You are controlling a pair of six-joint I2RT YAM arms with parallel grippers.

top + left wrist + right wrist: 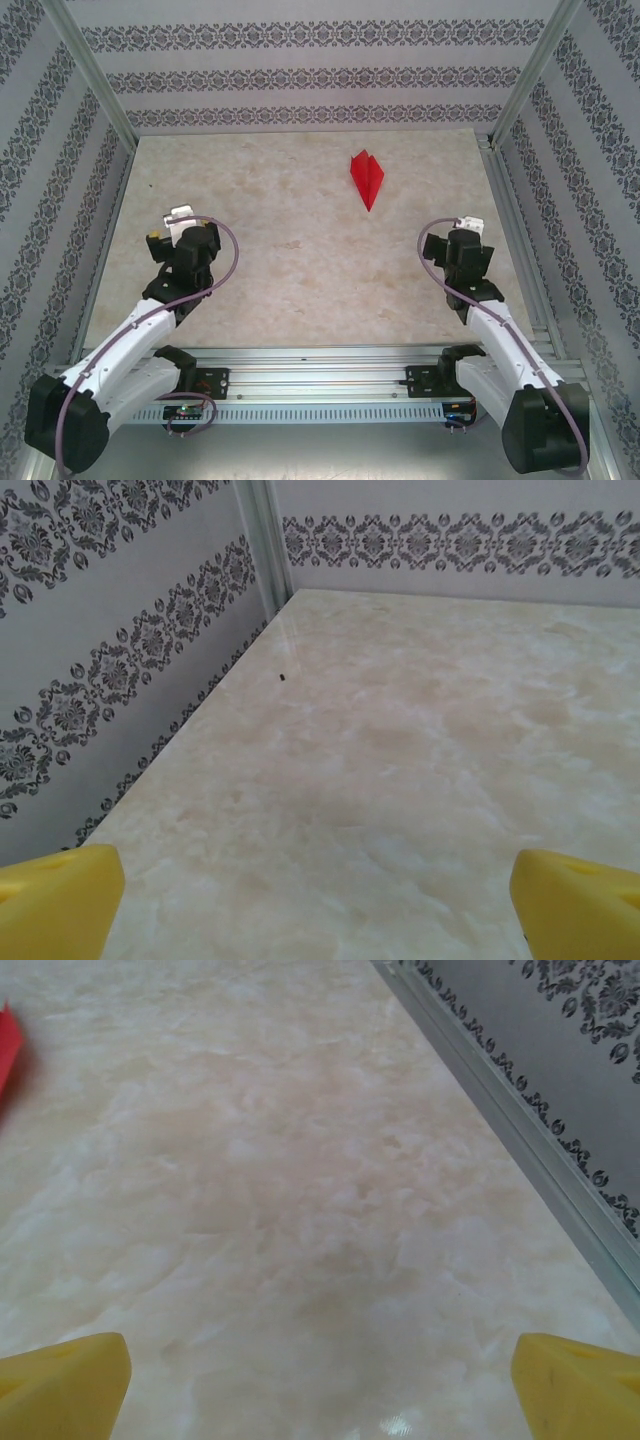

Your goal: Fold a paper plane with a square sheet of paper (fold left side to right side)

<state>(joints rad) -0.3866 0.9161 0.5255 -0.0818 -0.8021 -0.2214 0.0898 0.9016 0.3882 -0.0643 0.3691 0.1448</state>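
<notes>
**Top view.** One paper plane (367,178), bright red, a slim creased dart with its long point turned toward the arms. It lies free on the far half of the marbled worktop (300,270), a little right of centre and touching nothing. The left arm (165,290) and right arm (480,290) are drawn back near their bases, both well apart from the plane. The right arm is the nearer of the two. The folding looks complete.

**Left wrist view.** The left jaws stand wide apart, with one yellow pad (58,905) in each lower corner. Between them is bare worktop, and a patterned wall (110,650) runs along the left side.

**Right wrist view.** The right jaws are likewise spread, with the yellow pads (62,1385) at the frame's lower corners and nothing held. A sliver of the red plane (8,1045) shows at the upper left edge, well ahead of the pads.

**Hazards, as judged.** Nothing pins the plane, so its creases may relax and the wings lift. Thin paper like this would also slide on the smooth surface at the slightest nudge. If the right arm swings forward and left with its jaws spread, a pad could catch a wing and crumple or unfold it.
</notes>
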